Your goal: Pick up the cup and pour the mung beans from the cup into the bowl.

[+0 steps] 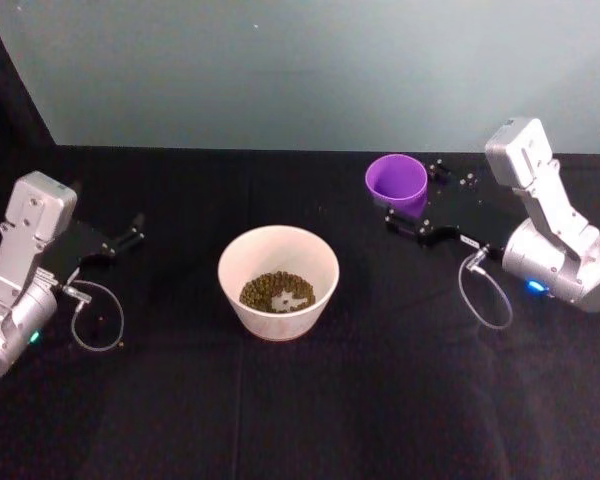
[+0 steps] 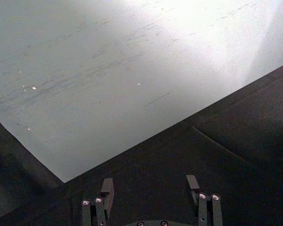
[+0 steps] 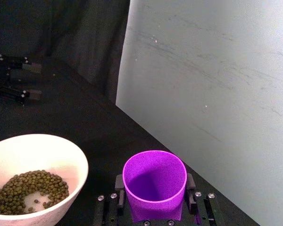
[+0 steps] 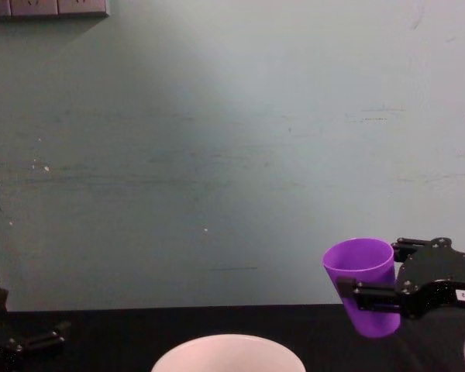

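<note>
The purple cup (image 1: 397, 181) is held up at a tilt to the right of and behind the bowl, with my right gripper (image 1: 420, 200) shut on it. In the right wrist view a finger presses on each side of the cup (image 3: 154, 188), and its inside looks bare purple. From the chest, the cup (image 4: 360, 283) sits in the right gripper (image 4: 380, 271) at the lower right. The white bowl (image 1: 242, 262) rests mid-table with mung beans (image 1: 277, 292) in its bottom. My left gripper (image 1: 130, 235) is open, low at the left, well apart from the bowl.
A black cloth covers the table (image 1: 300, 420), and a pale green wall (image 1: 300, 70) runs along its back edge. Cable loops hang by both wrists. The left wrist view has the left gripper (image 2: 150, 188) over bare cloth.
</note>
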`<action>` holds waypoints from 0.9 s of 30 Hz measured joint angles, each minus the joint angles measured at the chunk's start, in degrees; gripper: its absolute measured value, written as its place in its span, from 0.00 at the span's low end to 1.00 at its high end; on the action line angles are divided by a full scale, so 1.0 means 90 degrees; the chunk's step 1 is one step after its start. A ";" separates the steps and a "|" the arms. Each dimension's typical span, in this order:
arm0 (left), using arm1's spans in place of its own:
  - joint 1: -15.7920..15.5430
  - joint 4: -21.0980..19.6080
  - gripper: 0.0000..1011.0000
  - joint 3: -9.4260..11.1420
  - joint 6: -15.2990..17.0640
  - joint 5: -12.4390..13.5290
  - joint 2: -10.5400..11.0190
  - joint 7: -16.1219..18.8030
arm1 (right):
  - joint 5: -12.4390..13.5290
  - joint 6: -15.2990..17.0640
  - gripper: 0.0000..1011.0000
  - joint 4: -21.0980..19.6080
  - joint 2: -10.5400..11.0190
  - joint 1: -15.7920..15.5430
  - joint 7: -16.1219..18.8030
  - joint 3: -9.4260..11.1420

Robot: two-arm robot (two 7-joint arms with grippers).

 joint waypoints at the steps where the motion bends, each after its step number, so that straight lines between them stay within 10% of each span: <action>1: 0.0000 0.0000 0.99 0.0000 0.0000 0.0000 0.0000 0.0000 | 0.0015 -0.0033 0.73 0.0018 0.0002 0.0000 0.0003 -0.0008; 27: 0.0000 0.0000 0.99 0.0000 0.0000 0.0000 0.0000 0.0000 | 0.0381 0.0091 0.73 0.0092 0.0066 -0.0011 -0.0108 -0.0133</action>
